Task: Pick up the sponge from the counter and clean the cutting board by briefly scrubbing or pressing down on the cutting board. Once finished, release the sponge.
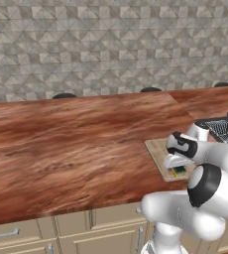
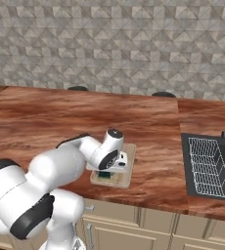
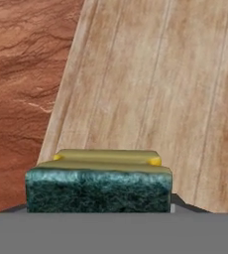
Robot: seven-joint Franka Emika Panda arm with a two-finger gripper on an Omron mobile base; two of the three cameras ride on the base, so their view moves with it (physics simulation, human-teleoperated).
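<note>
So the white arm's two-finger gripper [image 1: 178, 170] is down low over the thin pale tan wooden cutting board [image 1: 158, 149], a bit right of centre in the left base view; in the right base view the same board [image 2: 126, 172] sits just below the middle of the frame, near the front edge of the long glossy reddish-brown wood-grain counter [image 2: 46, 117]; the small block sponge with its dark green scrub layer and yellow body [image 3: 98, 181] is right between the fingers, clamped on both sides as far as I can see; in the hand view it sits at bottom centre, with the board's pale grain running up behind it and the counter's red wood in the left part of the frame; from the base views a bit of green and yellow peeks out under the hand, resting on the near part of the board; the dark wire dish rack [image 2: 207, 166] sits at the right of the right base view, well apart from the board; beige cabinets with silver handles [image 1: 46, 233] run along the bottom.
</note>
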